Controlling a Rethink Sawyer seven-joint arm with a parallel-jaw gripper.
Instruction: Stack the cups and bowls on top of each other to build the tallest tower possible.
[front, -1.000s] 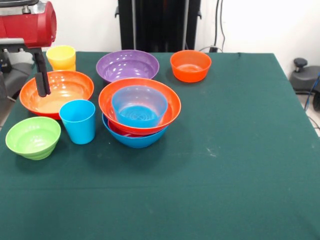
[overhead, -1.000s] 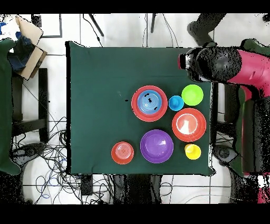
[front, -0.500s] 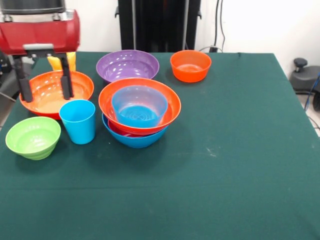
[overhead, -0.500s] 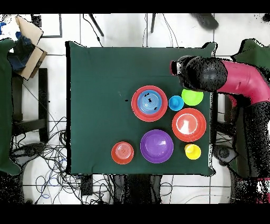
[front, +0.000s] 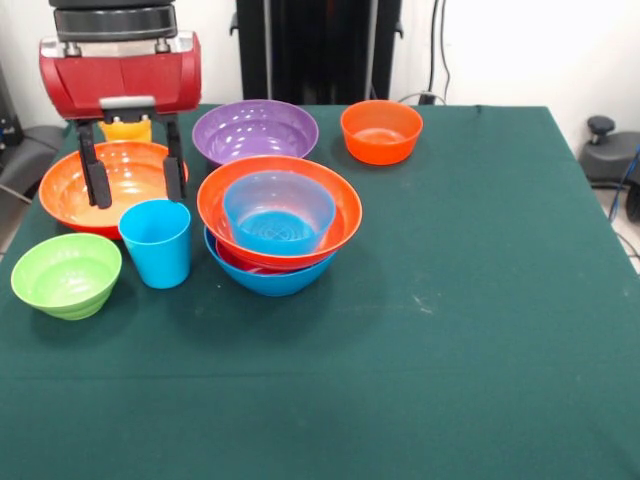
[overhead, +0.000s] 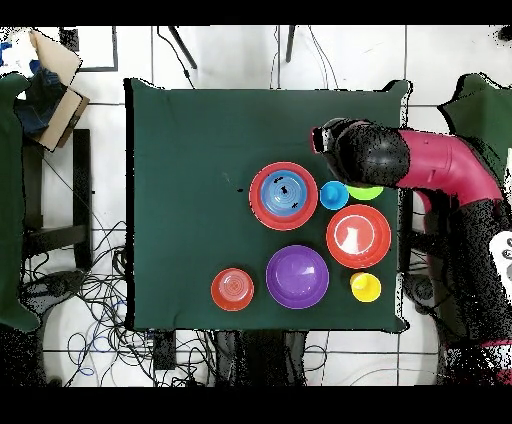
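We count two cups – a sky-blue cup (front: 156, 242) upright on the green cloth (front: 450, 330) and a yellow cup (front: 125, 129) mostly hidden behind the gripper (front: 134, 185) – plus eight bowls: 4 nested in the tower (front: 279, 226) (lg blue at bottom, magenta sliver, lg orange, med blue on top) and 4 loose, i.e. lime bowl (front: 65, 274), lg orange bowl (front: 105, 185), purple bowl (front: 255, 131), small orange bowl (front: 381, 130). The gripper hangs w/ fingers spread apart and empty – well above and slightly in front of the sky-blue cup, in front of the lg orange bowl. Overhead, the arm (overhead: 400, 160) covers most of the lime bowl, and the blue cup sits betw. tower and lime bowl.
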